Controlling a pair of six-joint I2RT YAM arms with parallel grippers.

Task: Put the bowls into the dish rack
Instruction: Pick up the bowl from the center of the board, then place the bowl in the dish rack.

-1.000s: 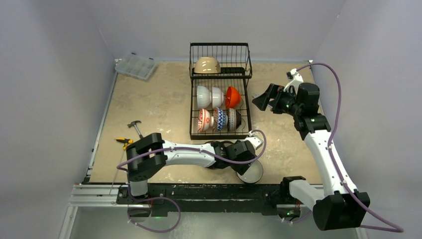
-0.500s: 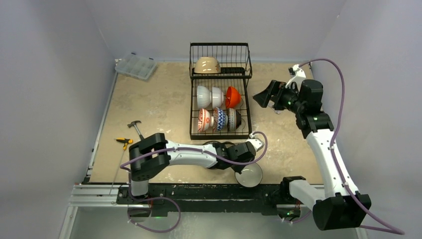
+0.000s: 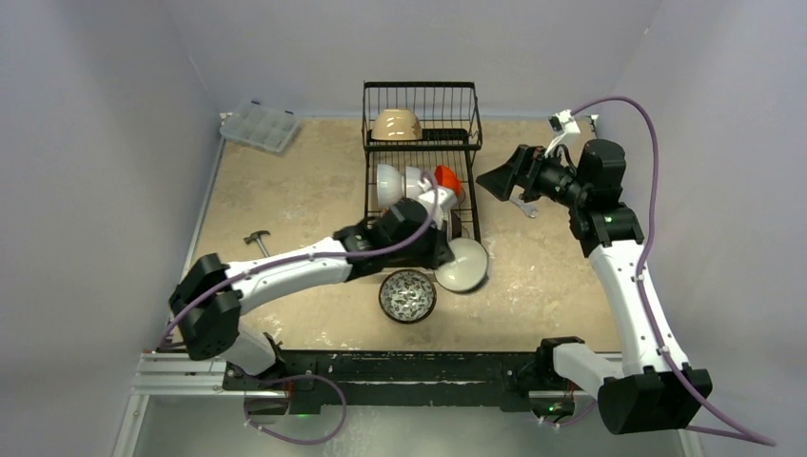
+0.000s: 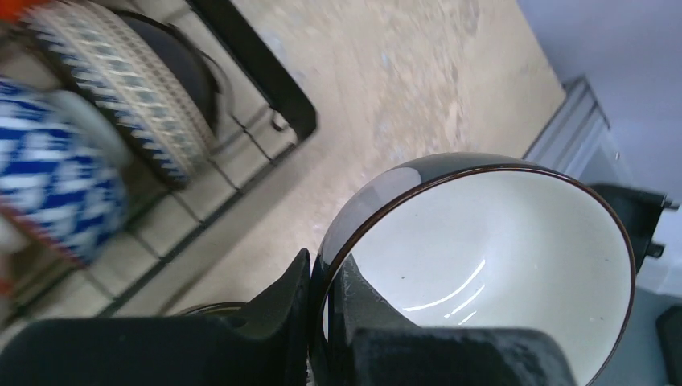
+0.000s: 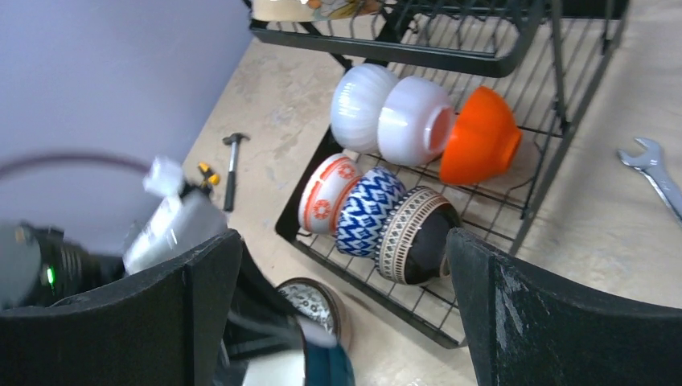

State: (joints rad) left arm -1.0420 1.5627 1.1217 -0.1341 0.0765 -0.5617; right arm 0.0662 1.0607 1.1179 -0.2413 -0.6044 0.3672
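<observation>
we find the left gripper point(image 4: 322, 299) clamped on the rim of the white-lined bowl point(image 4: 482, 257), at the near-right corner of the dish rack point(image 3: 368, 205); the right gripper point(image 3: 500, 179) stands wide apart, empty.

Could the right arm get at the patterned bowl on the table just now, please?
Probably not cleanly: the right hand is open, but the left hand and its white-lined bowl hang between it and the patterned bowl.

Robotics lab cell, bare lilac walls point(image 3: 105, 143) closed round a beige tabletop point(image 3: 285, 190), cabled arms point(image 3: 285, 271) bolted to a black rail point(image 3: 409, 367), hammer point(image 3: 257, 238), wrench point(image 5: 653, 173) and parts box point(image 3: 259, 126) lay about.
</observation>
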